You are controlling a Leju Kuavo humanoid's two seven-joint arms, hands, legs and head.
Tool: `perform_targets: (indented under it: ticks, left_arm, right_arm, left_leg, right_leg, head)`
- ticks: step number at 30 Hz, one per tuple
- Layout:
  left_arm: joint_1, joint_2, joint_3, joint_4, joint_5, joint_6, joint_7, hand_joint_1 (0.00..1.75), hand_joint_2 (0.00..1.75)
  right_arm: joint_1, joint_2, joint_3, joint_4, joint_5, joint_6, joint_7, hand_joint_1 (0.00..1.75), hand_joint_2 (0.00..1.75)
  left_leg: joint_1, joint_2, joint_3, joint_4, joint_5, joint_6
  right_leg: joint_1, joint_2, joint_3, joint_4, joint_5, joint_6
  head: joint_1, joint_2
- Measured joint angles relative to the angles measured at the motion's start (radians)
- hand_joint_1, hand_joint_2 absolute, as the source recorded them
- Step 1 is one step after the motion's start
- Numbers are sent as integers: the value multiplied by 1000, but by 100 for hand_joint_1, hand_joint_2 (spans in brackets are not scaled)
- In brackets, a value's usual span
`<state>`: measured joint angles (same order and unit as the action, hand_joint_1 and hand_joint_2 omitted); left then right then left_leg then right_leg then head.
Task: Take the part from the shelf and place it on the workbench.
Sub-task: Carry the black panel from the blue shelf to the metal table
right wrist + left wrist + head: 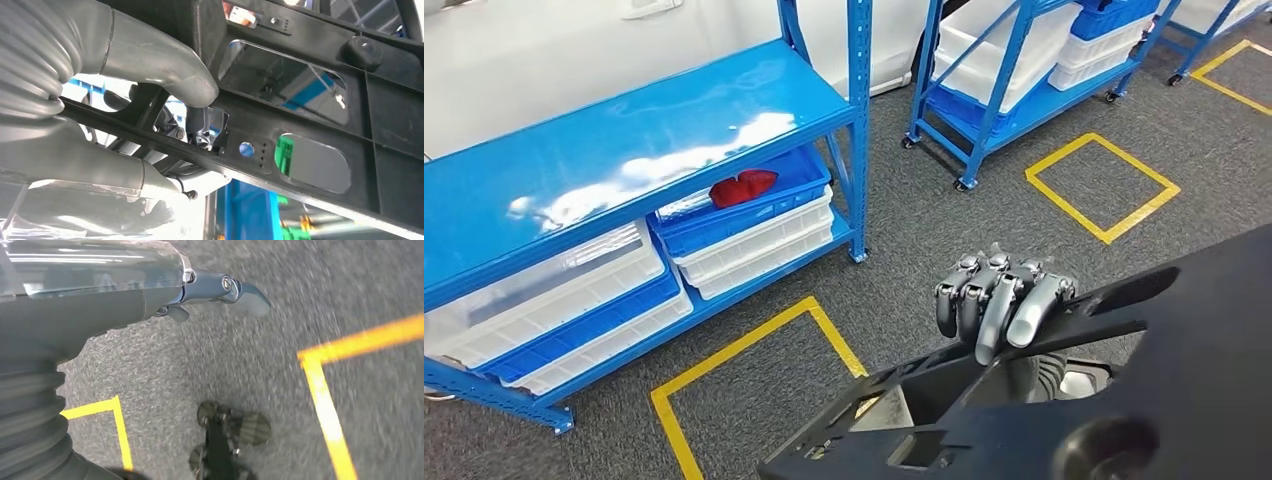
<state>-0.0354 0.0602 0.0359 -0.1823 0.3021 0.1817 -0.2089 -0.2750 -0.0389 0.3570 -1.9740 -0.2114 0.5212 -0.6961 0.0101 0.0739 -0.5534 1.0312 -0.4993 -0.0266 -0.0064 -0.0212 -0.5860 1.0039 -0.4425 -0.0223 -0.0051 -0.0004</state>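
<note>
On my head feed, the blue steel shelf unit point(624, 140) stood at left, its lower tier packed with stacked white and blue plastic bins point(554, 310). One blue bin point(754, 205) held a red crumpled item point(744, 187). Further right, I saw my right hand point(999, 300) with its fingers curled over a rib of the large black moulded plastic part point(1164, 400), gripping it above the grey carpet point(924, 220). My left hand point(220, 290) hung over the floor; I couldn't tell how far open it was.
</note>
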Motion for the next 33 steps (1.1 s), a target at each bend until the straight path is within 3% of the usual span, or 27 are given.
perform_targets:
  ticks: [2,3,4,5,6,7,9,11,13,14,15,17,19,20,21,22,23,25,27,29,31,33]
  left_arm:
    - [2,-4,-2,0,-13,-11,15,0,175]
    - [4,-5,-4,0,-20,-12,26,0,175]
    - [5,-5,-6,0,-26,-12,37,0,175]
    - [7,-5,-9,0,-32,-12,48,0,175]
    - [7,-4,-11,0,-38,-12,57,0,175]
    - [7,-3,-13,0,-42,-12,63,0,175]
    - [6,1,-15,0,-48,-14,71,0,175]
    - [4,5,-16,0,-51,-15,75,0,175]
    - [2,6,-16,0,-51,-11,80,0,175]
    - [1,7,-16,0,-51,-7,82,0,175]
    - [1,7,-16,0,-50,-5,83,0,175]
    - [3,7,-16,0,-48,-3,82,0,175]
    - [8,7,-16,0,-46,-2,82,0,175]
    - [9,7,-16,0,-44,0,82,0,175]
    - [10,6,-16,0,-42,3,82,0,175]
    - [8,6,-16,0,-38,7,82,0,175]
    - [6,5,-15,0,-34,9,82,0,175]
    - [4,1,-15,0,-26,10,77,0,175]
    - [3,-3,-13,0,-20,9,69,0,175]
    - [0,-6,-12,0,-14,7,63,0,175]
    - [-2,-11,-11,0,-11,9,61,0,175]
    - [0,-13,-6,0,-8,15,63,0,175]
  right_arm:
    - [16,19,-12,-3,18,4,-1,175,175]
    - [24,25,-18,-5,22,4,-1,175,175]
    - [30,29,-23,-7,24,2,-1,175,175]
    - [32,31,-28,-10,24,-4,-1,175,175]
    - [32,32,-33,-12,23,-13,-1,175,175]
    - [31,32,-37,-15,22,-22,-1,175,175]
    - [27,32,-44,-21,17,-36,-1,175,175]
    - [23,32,-50,-25,16,-44,-1,175,175]
    - [23,32,-56,-27,17,-51,-1,175,175]
    - [24,32,-60,-28,17,-54,-1,175,175]
    - [24,32,-63,-28,18,-56,-1,175,175]
    - [24,31,-67,-28,20,-56,-1,175,175]
    - [25,30,-68,-26,22,-55,-1,175,175]
    - [26,30,-68,-24,23,-55,-1,175,175]
    - [27,29,-69,-22,24,-55,-1,175,175]
    - [27,28,-69,-21,23,-55,-1,175,175]
    - [26,28,-69,-19,21,-53,-1,175,175]
    - [19,27,-69,-13,15,-47,-1,175,175]
    - [10,25,-69,-5,8,-38,-1,175,175]
    - [3,21,-69,3,-1,-34,-1,175,175]
    - [-8,14,-69,10,-16,-37,-1,175,175]
    - [-19,10,-69,18,-32,-42,-1,175,175]
  left_leg:
    - [2,-46,-51,117,-69,-5]
    - [2,-56,-82,187,-100,-6]
    - [2,-61,-107,240,-117,-6]
    - [2,-63,-115,257,-112,-5]
    - [2,-67,-103,232,-88,-3]
    - [2,-75,-74,172,-51,1]
    - [5,-128,-9,34,7,8]
    - [6,-167,16,-26,20,14]
    - [5,-152,17,-32,24,22]
    - [6,-138,18,-37,28,28]
    - [8,-123,19,-41,33,36]
    - [7,-92,18,-47,38,46]
    - [4,-61,14,-46,38,48]
    - [3,-45,12,-46,38,48]
    - [3,-31,12,-45,38,47]
    - [3,-18,12,-44,37,46]
    - [2,-8,13,-43,35,44]
    - [-4,11,15,-39,30,36]
    - [-9,28,18,-38,27,26]
    - [-7,39,20,-35,21,15]
    - [-2,2,2,10,-13,5]
    - [2,-50,-55,138,-82,-1]
  right_leg:
    - [-1,21,-4,-1,5,-9]
    - [0,33,-7,-1,7,-11]
    - [1,45,-9,0,9,-12]
    - [2,59,-10,1,10,-12]
    - [2,74,-11,2,11,-12]
    - [3,88,-10,4,12,-10]
    - [2,113,-14,9,14,-5]
    - [-1,136,-23,11,20,8]
    - [-3,159,-30,8,28,24]
    - [-3,151,-34,11,26,30]
    - [0,127,-44,29,13,35]
    - [1,60,-89,127,-48,44]
    - [-4,32,-150,264,-111,53]
    - [-6,29,-164,299,-120,56]
    - [-8,26,-158,295,-109,57]
    - [-8,19,-129,248,-83,57]
    - [-7,3,-85,174,-52,54]
    - [1,-37,-14,44,-15,40]
    - [8,-45,1,6,-12,25]
    - [6,-22,-1,2,-7,13]
    - [1,-2,0,-6,1,0]
    - [-1,19,-2,-8,5,-7]
  head:
    - [0,0]
    - [0,0]
    - [0,0]
    - [0,0]
    - [0,0]
    - [0,0]
    - [0,0]
    - [0,0]
    - [0,0]
    - [0,0]
    - [0,0]
    - [0,0]
    - [0,0]
    - [0,0]
    - [0,0]
    - [0,0]
    - [0,0]
    - [0,0]
    - [0,0]
    - [0,0]
    - [0,0]
    - [0,0]
